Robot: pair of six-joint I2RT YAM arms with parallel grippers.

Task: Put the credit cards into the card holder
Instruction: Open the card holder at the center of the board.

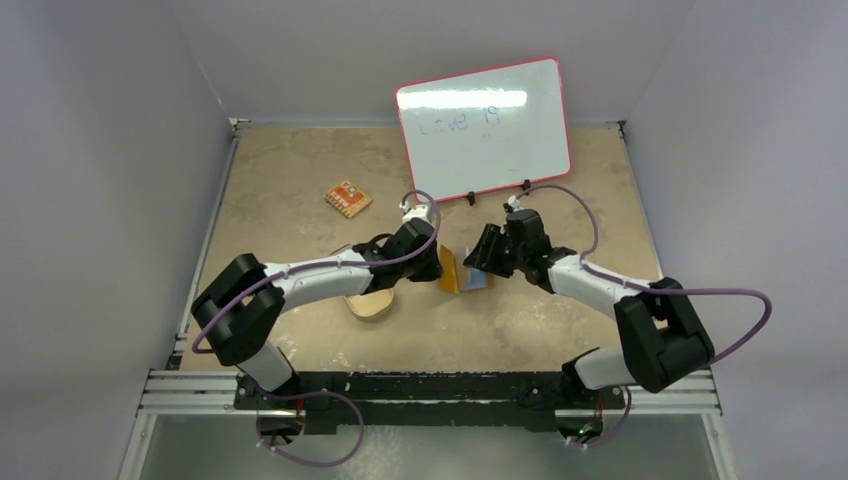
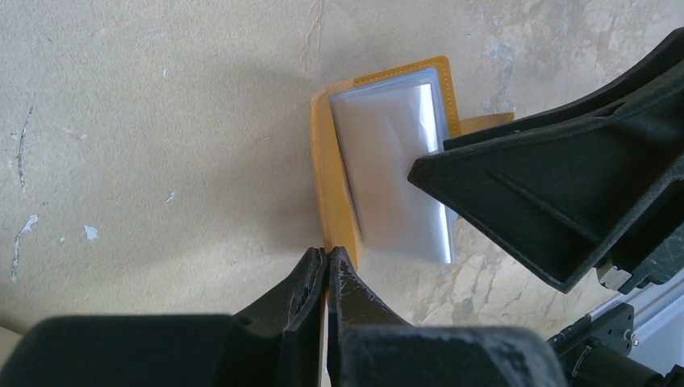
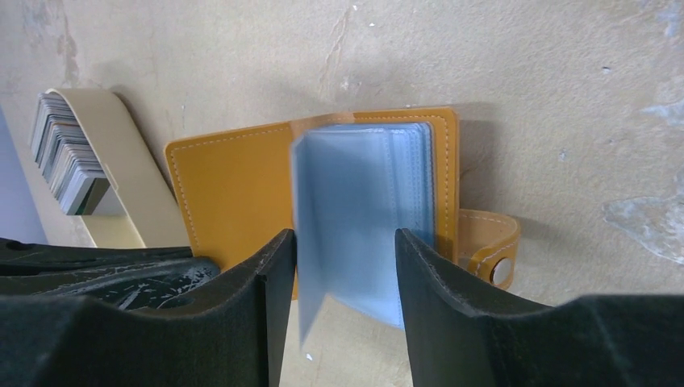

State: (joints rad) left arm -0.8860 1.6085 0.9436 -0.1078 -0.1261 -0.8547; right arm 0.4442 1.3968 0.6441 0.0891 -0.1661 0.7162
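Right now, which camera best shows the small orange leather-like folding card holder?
The right wrist view: the card holder is held open, pale blue sleeves and snap strap plain. In the left wrist view the right gripper covers part; the top view shows it only as a small orange patch.

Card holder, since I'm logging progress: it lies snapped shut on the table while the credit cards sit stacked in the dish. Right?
Not shut: the card holder is held open by the left gripper, its sleeves standing between the right fingers, as the right wrist view shows. The credit cards do sit stacked in the dish.
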